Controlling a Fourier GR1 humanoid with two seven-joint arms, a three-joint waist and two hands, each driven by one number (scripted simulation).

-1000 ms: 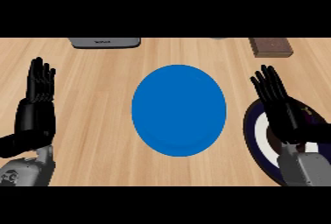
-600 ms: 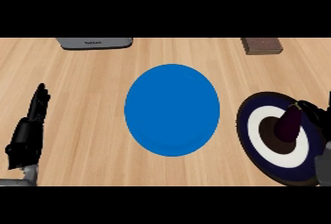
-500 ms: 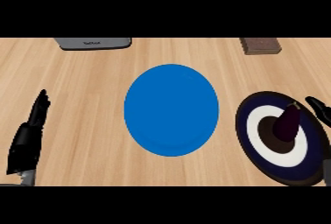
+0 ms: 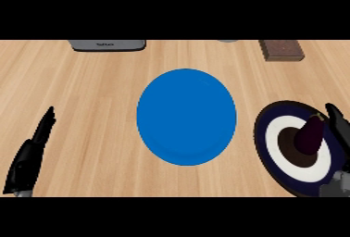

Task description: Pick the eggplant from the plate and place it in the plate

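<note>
Far on your left, the black left hand (image 4: pixel 31 155) lies flat above the pale wooden tabletop (image 4: pixel 89 92), seen from its edge. Its fingers are straight and hold nothing.

At the top edge sit a flat grey metal thing (image 4: pixel 109 44) and, further right, a small brown block (image 4: pixel 281 50). They are not part of your job.

In the middle lies the smooth round blue plate (image 4: pixel 186 116). It looks hard and shiny, and nothing lies on it. This is where the eggplant should go.

On the right is the round dark plate with white and brown rings (image 4: pixel 277 139). The small dark purple eggplant (image 4: pixel 309 134) lies on its brown middle. It has a thin stem end at the top and a fatter body below.

The eggplant looks light and firm, with smooth, glossy skin, so it may be slippery. It is rounded too, so it could roll if you nudge it. I think you should take it round the fat middle, with the thumb on one side and the fingers on the other.

The black right hand (image 4: pixel 338 125) shows at the right edge, just beside the eggplant. Most of it is cut off, so you cannot tell if its fingers are open or curled, or if they touch the eggplant.
</note>
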